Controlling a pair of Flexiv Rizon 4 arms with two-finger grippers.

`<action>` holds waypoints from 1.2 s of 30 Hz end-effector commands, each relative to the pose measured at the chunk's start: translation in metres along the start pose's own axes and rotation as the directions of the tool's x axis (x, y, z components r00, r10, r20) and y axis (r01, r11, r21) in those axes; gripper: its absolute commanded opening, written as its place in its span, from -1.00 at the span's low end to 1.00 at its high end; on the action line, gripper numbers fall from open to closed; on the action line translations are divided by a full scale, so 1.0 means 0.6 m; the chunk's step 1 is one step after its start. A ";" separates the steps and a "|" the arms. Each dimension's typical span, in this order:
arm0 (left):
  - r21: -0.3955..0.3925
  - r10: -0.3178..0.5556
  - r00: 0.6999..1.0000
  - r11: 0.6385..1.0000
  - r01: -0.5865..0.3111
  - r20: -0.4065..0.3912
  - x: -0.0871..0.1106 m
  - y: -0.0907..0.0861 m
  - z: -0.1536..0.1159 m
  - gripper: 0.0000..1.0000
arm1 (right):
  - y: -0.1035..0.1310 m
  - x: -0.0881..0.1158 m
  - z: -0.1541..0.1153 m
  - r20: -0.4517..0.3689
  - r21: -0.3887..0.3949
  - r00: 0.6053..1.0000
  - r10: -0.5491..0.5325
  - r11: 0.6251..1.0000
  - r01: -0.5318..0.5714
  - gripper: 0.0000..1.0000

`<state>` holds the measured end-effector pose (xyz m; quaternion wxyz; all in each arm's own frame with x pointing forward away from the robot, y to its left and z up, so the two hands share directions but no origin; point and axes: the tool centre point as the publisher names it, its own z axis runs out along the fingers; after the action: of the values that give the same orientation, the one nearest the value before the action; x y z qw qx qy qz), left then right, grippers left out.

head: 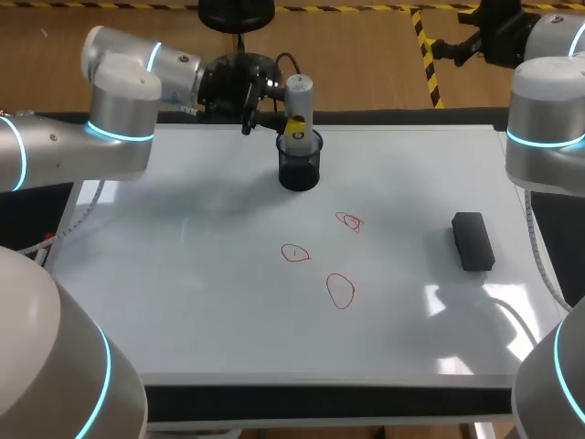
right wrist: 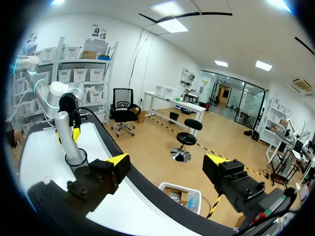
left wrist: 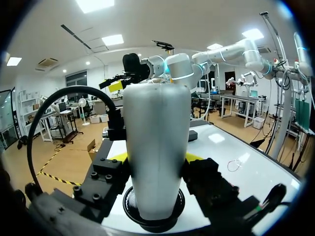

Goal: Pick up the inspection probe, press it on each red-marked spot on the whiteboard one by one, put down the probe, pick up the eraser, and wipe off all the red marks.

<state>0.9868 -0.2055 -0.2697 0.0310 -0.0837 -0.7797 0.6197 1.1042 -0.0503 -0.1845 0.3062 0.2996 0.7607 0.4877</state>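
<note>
The silver cylindrical inspection probe (head: pixel 299 105) stands upright in a dark round cup (head: pixel 300 169) at the far middle of the whiteboard worktop (head: pixel 183 274), the left claw (left wrist: pixel 156 157) clamped on its sides and the right claw (right wrist: pixel 167 162) gaping wide beyond the far edge, with three red loops (head: pixel 340 291) and a black block eraser (head: pixel 473 241) lying nearer.

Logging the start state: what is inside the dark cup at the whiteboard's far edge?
The grey inspection probe stands upright in the dark cup. The cup's wall and the probe itself hide the probe's lower end and the cup's bottom.
</note>
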 end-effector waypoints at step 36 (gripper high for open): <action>0.034 0.041 0.999 0.999 -0.040 -0.030 0.018 -0.119 -0.003 -1.00 | 0.000 0.000 0.000 0.000 0.000 1.000 0.000 1.000 0.000 1.00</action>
<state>0.9742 -0.2191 -0.2075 0.0343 -0.1101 -0.7638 0.6351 1.1042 -0.0503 -0.1845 0.3061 0.2996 0.7607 0.4877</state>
